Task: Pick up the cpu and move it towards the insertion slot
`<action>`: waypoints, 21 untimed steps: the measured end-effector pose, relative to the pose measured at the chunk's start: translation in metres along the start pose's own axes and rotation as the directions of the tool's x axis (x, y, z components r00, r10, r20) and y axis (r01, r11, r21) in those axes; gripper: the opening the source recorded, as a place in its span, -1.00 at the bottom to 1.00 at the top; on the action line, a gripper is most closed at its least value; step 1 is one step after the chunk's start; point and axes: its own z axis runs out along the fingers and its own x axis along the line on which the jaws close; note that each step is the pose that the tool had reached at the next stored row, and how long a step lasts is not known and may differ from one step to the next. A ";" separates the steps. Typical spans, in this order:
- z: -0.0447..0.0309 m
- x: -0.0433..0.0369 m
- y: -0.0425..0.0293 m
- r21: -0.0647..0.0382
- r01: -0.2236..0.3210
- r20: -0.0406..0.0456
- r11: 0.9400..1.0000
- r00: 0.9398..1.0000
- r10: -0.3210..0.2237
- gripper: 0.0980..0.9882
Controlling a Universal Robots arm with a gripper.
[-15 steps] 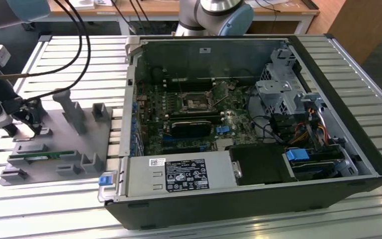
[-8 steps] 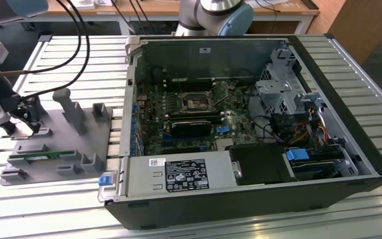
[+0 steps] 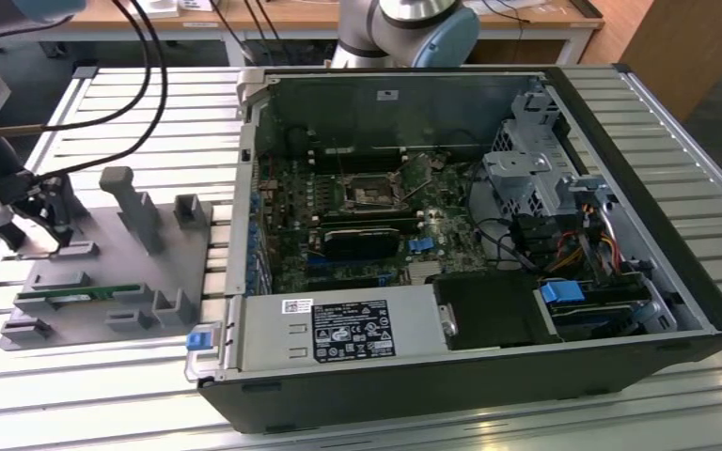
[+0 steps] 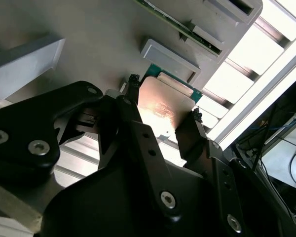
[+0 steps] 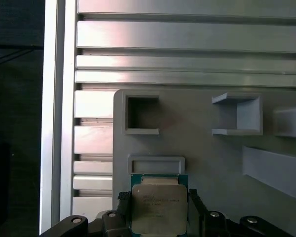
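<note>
The cpu [image 5: 159, 210] is a flat square chip with a silvery top and a green rim, lying low over the grey fixture plate [image 5: 202, 158]. In both wrist views my gripper [image 5: 159, 197] has a black fingertip pressed against each of two opposite chip edges, so it is shut on the cpu [image 4: 163, 113]. In the exterior view the gripper [image 3: 38, 233] stands at the far left over the fixture plate [image 3: 110, 282]. The insertion slot [image 3: 371, 194], a metal-framed square socket, sits on the motherboard inside the open computer case, well off toward the exterior view's right.
Raised grey holders [image 3: 135, 211] stand on the fixture plate and a green memory stick [image 3: 67, 296] lies near its front. The case walls [image 3: 251, 188] rise between plate and motherboard. Black cables [image 3: 148, 85] hang over the slatted table. A black card [image 3: 361, 241] lies just below the socket.
</note>
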 end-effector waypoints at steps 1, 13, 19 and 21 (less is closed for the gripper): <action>-0.0011 0.0000 0.0000 0.000 0.000 0.000 1.000 1.000 0.000 0.00; -0.0145 -0.0001 0.0006 0.000 0.000 0.000 1.000 1.000 0.000 0.00; -0.0205 -0.0001 0.0008 0.000 0.000 0.000 1.000 1.000 0.000 0.00; -0.0226 -0.0001 0.0008 0.000 0.000 0.000 1.000 1.000 0.000 0.00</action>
